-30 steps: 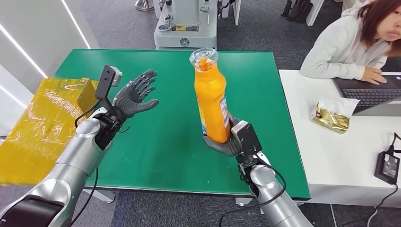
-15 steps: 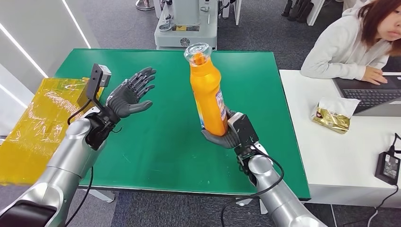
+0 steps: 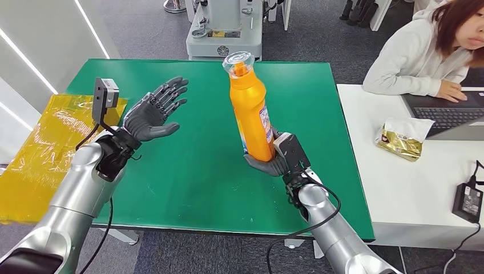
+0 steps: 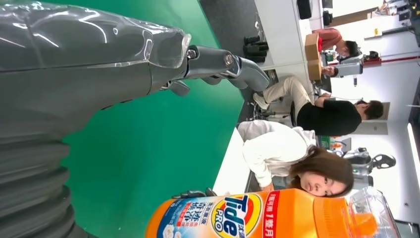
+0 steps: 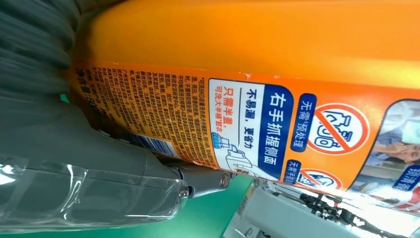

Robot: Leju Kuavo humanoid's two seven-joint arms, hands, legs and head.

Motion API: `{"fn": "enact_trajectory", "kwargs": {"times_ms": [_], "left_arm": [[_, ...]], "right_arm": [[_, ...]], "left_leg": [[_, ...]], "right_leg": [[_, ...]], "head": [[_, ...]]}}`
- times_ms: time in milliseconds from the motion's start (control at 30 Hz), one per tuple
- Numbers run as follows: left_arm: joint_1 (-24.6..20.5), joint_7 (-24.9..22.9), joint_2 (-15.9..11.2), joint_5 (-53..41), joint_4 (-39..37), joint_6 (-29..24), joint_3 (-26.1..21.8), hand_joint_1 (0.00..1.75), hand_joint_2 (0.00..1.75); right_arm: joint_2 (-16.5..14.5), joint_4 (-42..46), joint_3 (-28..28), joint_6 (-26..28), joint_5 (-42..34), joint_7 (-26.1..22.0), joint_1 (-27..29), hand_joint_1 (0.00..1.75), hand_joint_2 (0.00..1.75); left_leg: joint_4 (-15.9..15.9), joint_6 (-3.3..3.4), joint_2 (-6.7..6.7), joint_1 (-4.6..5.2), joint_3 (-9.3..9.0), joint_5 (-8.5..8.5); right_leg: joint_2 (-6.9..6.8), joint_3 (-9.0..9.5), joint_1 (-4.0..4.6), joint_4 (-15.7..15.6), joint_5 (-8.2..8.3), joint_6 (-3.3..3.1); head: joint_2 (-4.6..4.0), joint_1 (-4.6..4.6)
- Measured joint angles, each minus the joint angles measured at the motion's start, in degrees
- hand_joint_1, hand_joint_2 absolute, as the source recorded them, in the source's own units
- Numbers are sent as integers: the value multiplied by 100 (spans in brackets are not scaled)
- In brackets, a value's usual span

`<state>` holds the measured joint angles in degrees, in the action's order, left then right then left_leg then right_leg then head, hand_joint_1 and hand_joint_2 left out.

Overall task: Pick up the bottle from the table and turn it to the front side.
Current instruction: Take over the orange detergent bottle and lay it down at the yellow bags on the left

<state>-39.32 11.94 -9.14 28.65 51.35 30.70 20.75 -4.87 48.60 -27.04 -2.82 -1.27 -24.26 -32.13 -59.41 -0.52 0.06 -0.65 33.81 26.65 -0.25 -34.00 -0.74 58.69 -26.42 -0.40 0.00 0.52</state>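
Right hand (image 3: 273, 164): you see it wrapped around the lower body of the orange bottle (image 3: 250, 114), fingers closed on it from below and behind. It holds the bottle clear of the green bench (image 3: 200, 171), above the bench's middle and nearer the right edge.

Orange bottle: nearly upright, leaning slightly, clear cap (image 3: 238, 61) uppermost. In the left wrist view you read the brand label (image 4: 228, 218) facing the left hand. In the right wrist view the back label (image 5: 237, 129), with small print and blue-and-white panels, faces the right palm, and a grey finger (image 5: 148, 173) presses against the bottle just beside that label.

Left hand (image 3: 153, 112): open, fingers spread and extended, palm turned toward the bottle. You find it raised above the bench's left half, well apart from the bottle and touching nothing.

Yellow plastic sheet (image 3: 45, 148): lies at the bench's left edge.

White desk (image 3: 411, 188): adjoins the bench's right edge. It carries a gold packet (image 3: 402, 140), a laptop (image 3: 451, 117) and a black power adapter (image 3: 469, 200). A person in a light top (image 3: 411, 57) sits at its far side.
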Motion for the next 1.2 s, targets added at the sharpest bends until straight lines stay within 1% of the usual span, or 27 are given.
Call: {"fn": "enact_trajectory", "kwargs": {"times_ms": [267,433,533,600,700,833,933,1200], "left_arm": [[26,-1,-31,17,44,88,-1,0,175],[25,-12,23,7,36,253,5,0,175],[21,2,174,-73,-3,285,31,0,175],[-13,-80,324,-103,-55,290,87,0,175],[-133,-218,558,-98,-170,298,212,0,175],[-335,-260,802,-71,-384,311,352,0,175],[-461,-289,907,-14,-524,308,421,0,175],[-721,-392,1071,51,-805,287,526,0,175]], "right_arm": [[-19,-18,14,7,10,0,-7,175,175],[-118,-39,40,-33,136,2,-34,175,175],[-232,-149,37,-96,234,34,-121,175,175],[-345,-319,29,-96,282,107,-263,175,175],[-519,-604,8,-43,322,204,-468,175,175],[-670,-916,-43,82,437,229,-628,175,175],[-730,-1081,-59,125,480,224,-716,175,175],[-804,-1282,-68,134,506,254,-803,175,175]], "left_leg": [[0,0,0,0,0,0],[0,0,1,0,0,0],[-1,0,0,1,0,0],[-1,0,0,1,0,0],[-3,0,0,1,0,0],[-5,0,0,1,0,0],[-5,0,2,1,0,0],[-4,0,3,0,0,0]], "right_leg": [[0,0,0,0,0,0],[1,-2,0,0,0,0],[0,-2,0,-1,0,0],[1,-3,0,-1,0,0],[1,-2,0,-1,1,0],[1,-2,0,-1,2,0],[3,-3,0,-1,2,-1],[4,-6,0,0,2,-1]], "head": [[0,0],[0,0],[0,0],[0,1],[0,2],[0,1],[0,1],[0,1]]}}
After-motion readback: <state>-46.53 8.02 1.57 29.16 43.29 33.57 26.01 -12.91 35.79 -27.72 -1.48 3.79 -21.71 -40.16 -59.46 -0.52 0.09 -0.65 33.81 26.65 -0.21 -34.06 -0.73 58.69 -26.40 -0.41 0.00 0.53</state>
